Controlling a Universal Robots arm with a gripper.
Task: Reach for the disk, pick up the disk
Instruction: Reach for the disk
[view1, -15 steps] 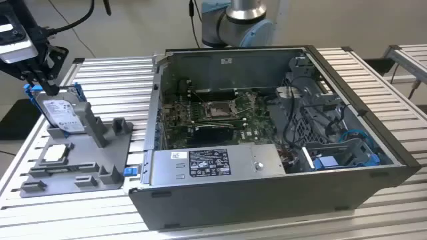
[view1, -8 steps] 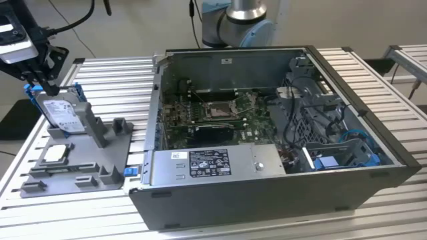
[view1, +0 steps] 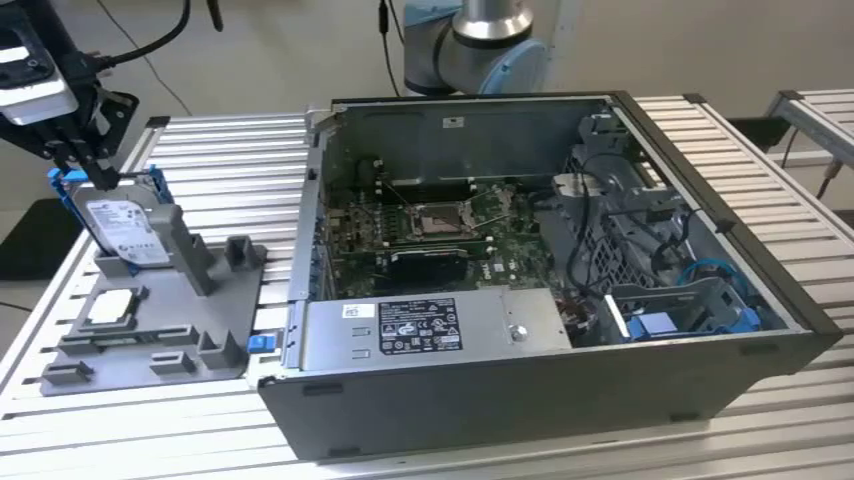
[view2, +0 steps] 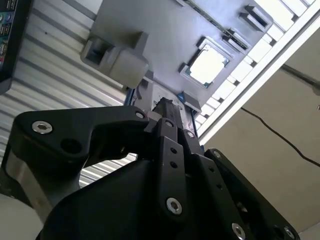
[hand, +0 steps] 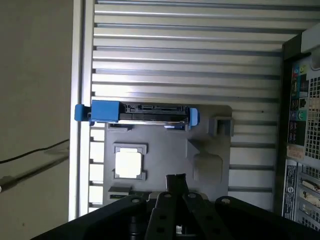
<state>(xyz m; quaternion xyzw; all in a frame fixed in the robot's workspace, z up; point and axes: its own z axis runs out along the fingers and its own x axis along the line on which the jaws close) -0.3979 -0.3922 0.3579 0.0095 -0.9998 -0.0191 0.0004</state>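
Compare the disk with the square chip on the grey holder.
The disk stands on edge; the chip lies flat. The disk is the larger and oblong; the chip is small and square. The disk sits in a blue frame; the chip has none. Both are silver-grey and rest on the same grey holder.

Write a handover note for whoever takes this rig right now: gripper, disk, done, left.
Gripper: jaws look shut and hold nothing; it hangs just over the upper corner of the disk, at the exterior view's left.
Disk: upright in the grey fixture on the slatted table, beside the open computer case. In the first wrist view its top edge is bare, with nothing clamped on it.
Done: the reach is nearly complete.
Left: the disk is not yet grasped or lifted.
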